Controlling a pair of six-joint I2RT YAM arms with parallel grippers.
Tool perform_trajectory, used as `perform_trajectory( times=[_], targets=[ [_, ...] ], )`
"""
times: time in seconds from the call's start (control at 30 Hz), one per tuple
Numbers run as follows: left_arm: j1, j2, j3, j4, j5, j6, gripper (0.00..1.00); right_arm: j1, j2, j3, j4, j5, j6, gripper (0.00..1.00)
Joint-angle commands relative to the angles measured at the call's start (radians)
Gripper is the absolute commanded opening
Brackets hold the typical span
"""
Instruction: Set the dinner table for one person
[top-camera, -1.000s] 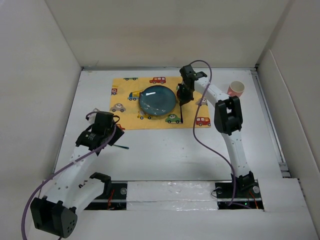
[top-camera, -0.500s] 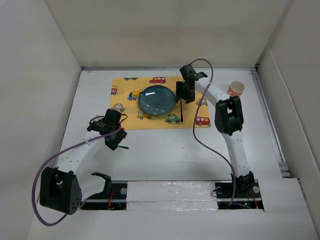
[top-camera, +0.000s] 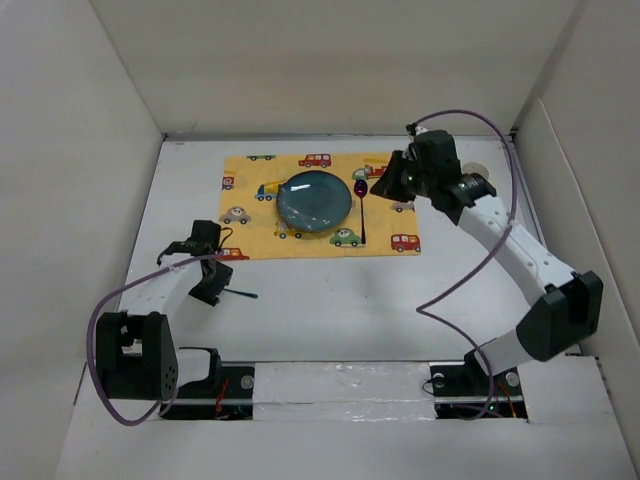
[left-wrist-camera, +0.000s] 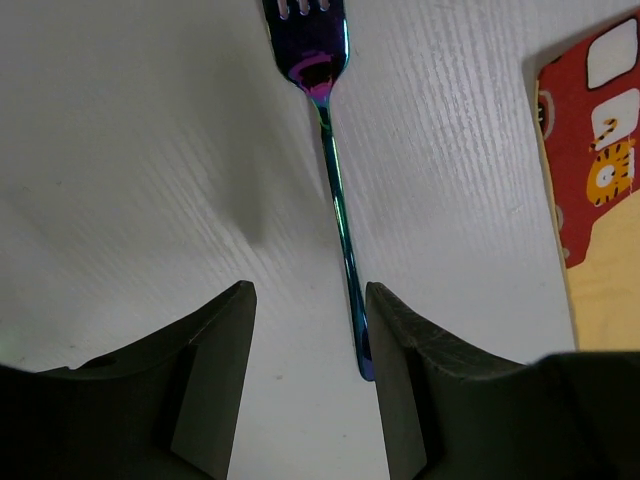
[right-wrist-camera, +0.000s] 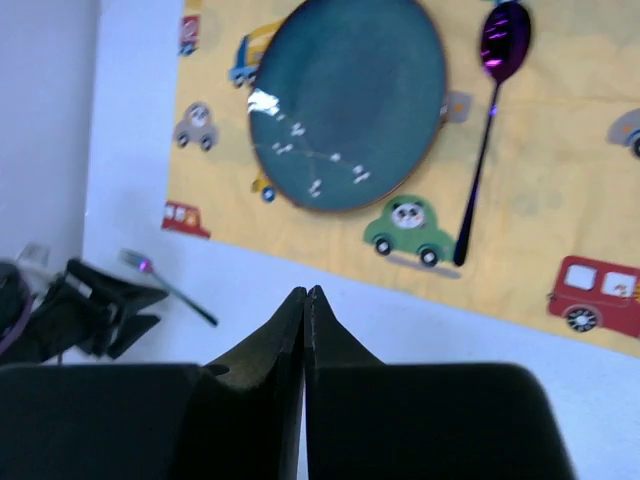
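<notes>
Left fingers (top-camera: 215, 287): open at a moderate width and low over the desk (top-camera: 330, 310), holding nothing. The handle end of a fork (left-wrist-camera: 335, 170) lies between them, close against the finger on the right of the wrist view; contact cannot be confirmed. The fork lies flat on bare desk, just off the near left corner of the yellow cloth (top-camera: 390, 215), tines pointing away from the fingers.

Right fingers (right-wrist-camera: 305, 310): tips pressed together, empty, raised above the right part of the cloth.

A blue plate (top-camera: 314, 200) sits on the cloth. A spoon (top-camera: 361, 205) lies on the cloth just beside the plate's right edge.

The desk is the white surface carrying all of these, with walls at its edges.
</notes>
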Motion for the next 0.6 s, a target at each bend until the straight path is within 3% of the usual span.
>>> perform_trajectory(
  times=[0.0, 0.1, 0.47, 0.57],
  targets=[
    [0.004, 0.001, -0.013, -0.015, -0.062, -0.051, 0.46, 0.060, -0.044, -0.115, 0.111, -0.069, 0.038, 0.10],
    [0.004, 0.034, 0.007, -0.013, -0.082, -0.061, 0.46, 0.082, -0.076, -0.160, 0.095, -0.101, 0.004, 0.17],
    [0.004, 0.183, 0.056, -0.018, -0.163, -0.078, 0.37, 0.120, -0.161, -0.194, 0.055, -0.095, -0.010, 0.22],
    [0.004, 0.199, 0.058, -0.022, -0.185, -0.078, 0.17, 0.120, -0.175, -0.192, 0.050, -0.098, -0.005, 0.23]
  ],
)
